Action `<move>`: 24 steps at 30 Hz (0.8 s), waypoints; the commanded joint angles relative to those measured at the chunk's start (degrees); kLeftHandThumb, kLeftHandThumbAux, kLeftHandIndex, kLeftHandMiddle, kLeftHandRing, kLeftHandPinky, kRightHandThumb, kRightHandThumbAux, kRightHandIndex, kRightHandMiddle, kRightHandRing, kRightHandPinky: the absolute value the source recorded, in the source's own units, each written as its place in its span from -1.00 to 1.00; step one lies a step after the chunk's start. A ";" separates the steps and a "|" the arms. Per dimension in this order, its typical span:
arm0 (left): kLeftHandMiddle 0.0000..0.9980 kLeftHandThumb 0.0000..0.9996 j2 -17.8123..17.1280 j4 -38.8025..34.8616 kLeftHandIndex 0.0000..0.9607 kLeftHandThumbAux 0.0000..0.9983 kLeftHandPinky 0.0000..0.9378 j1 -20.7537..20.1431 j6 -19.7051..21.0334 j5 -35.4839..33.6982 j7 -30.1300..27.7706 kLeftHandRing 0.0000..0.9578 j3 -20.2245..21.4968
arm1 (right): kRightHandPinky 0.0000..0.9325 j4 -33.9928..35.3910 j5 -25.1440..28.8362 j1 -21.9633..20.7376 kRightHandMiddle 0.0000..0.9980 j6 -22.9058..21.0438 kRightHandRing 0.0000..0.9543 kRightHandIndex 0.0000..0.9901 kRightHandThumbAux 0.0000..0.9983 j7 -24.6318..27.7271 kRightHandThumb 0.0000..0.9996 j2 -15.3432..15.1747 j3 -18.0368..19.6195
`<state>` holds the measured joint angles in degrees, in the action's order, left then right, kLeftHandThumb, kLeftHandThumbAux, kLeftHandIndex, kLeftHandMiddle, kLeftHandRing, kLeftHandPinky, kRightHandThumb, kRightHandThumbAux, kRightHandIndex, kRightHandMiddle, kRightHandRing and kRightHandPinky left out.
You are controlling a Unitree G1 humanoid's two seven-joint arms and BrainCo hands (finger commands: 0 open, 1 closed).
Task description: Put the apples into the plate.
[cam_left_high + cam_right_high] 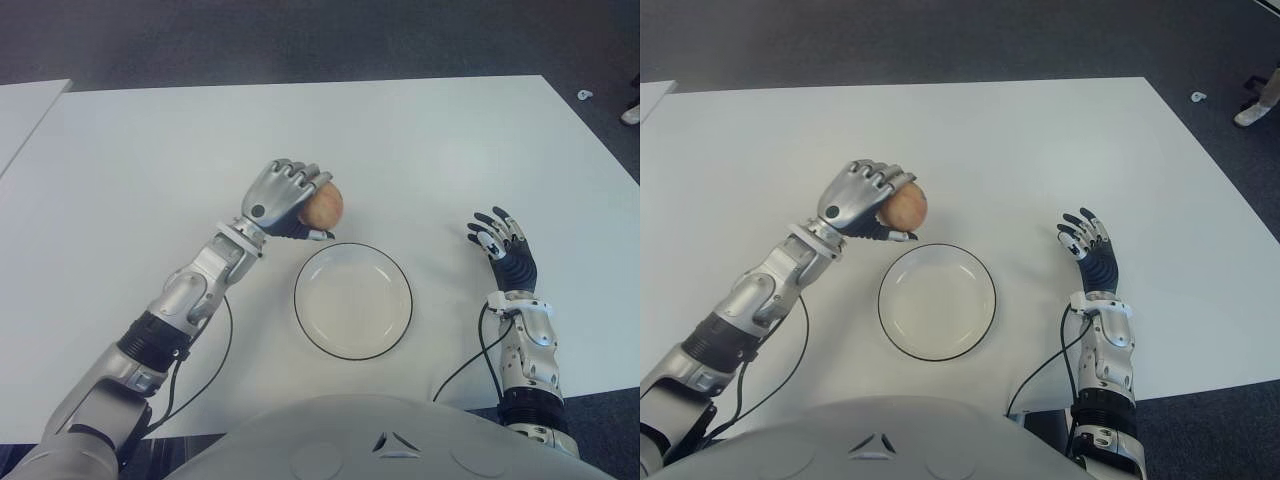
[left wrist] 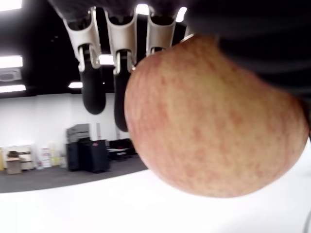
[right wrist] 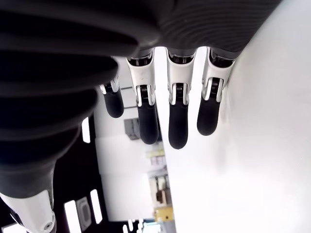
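Observation:
A reddish-yellow apple (image 1: pixel 324 205) is held in my left hand (image 1: pixel 285 198), whose fingers curl over its top; it hangs just beyond the far-left rim of the plate. In the left wrist view the apple (image 2: pixel 214 121) fills about a third of the picture, with the fingers (image 2: pixel 92 73) wrapped behind it. The white plate (image 1: pixel 340 330) with a dark rim lies on the table in front of me, nothing in it. My right hand (image 1: pixel 505 245) shows to the right of the plate, fingers (image 3: pixel 177 121) extended and holding nothing.
The white table (image 1: pixel 400 140) stretches wide beyond the plate. A second white table (image 1: pixel 25 110) stands at the far left. Dark floor lies past the far edge, with a small white object (image 1: pixel 585 95) on it at the right.

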<state>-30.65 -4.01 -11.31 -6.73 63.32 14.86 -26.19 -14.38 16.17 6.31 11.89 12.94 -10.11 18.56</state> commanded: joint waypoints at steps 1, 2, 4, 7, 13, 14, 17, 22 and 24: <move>0.07 0.71 1.00 -1.02 -0.15 0.33 0.71 0.55 -0.27 1.93 -0.94 0.71 -1.17 | -0.37 -1.93 0.19 1.67 -0.50 -0.74 -0.44 -0.75 0.34 1.43 0.29 0.29 -0.57; 0.07 0.71 1.15 -1.21 -0.15 0.33 0.71 0.65 -0.34 2.23 -1.09 0.71 -1.35 | -0.37 -1.82 0.39 1.81 -0.50 -0.86 -0.45 -0.75 0.34 1.70 0.30 0.35 -0.60; 0.06 0.71 1.62 -1.49 -0.15 0.33 0.71 0.77 -0.51 2.89 -1.30 0.71 -1.98 | -0.37 -1.46 0.86 2.14 -0.51 -1.30 -0.45 -0.74 0.33 2.13 0.31 0.63 -0.62; 0.06 0.71 1.96 -1.38 -0.15 0.33 0.72 0.86 -1.15 3.75 -0.71 0.71 -2.96 | -0.38 -1.06 1.02 2.64 -0.52 -1.41 -0.46 -0.74 0.33 2.10 0.34 1.16 -0.67; 0.06 0.71 2.63 -1.33 -0.15 0.33 0.73 1.47 -2.01 4.40 -0.30 0.73 -3.74 | -0.37 -0.69 0.62 3.26 -0.53 -0.94 -0.46 -0.73 0.32 1.35 0.34 1.91 -1.06; 0.06 0.71 2.80 -1.21 -0.15 0.32 0.73 1.52 -2.08 4.51 -0.10 0.73 -3.88 | -0.36 -0.78 0.49 3.31 -0.52 -0.77 -0.46 -0.72 0.32 1.21 0.34 2.03 -1.12; 0.06 0.71 3.47 -1.02 -0.15 0.32 0.73 1.59 -2.52 4.27 -0.03 0.73 -4.39 | -0.36 -2.45 -0.67 3.77 -0.51 1.19 -0.45 -0.71 0.30 0.90 0.32 2.37 -1.55; 0.06 0.71 5.34 -1.46 -0.15 0.32 0.73 2.05 -2.88 4.83 -0.33 0.74 -6.03 | -0.40 -3.36 -2.48 6.10 -0.49 5.47 -0.44 -0.71 0.27 0.37 0.29 3.78 -2.67; 0.06 0.71 6.30 -1.04 -0.15 0.32 0.73 2.66 -2.80 5.66 0.55 0.74 -7.11 | -0.40 -2.89 -1.95 6.21 -0.48 5.85 -0.44 -0.70 0.28 0.32 0.30 4.12 -2.64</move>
<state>-25.82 -4.91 -9.83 -9.43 67.60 14.65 -31.66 -15.37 14.79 10.10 18.76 13.66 -7.80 16.77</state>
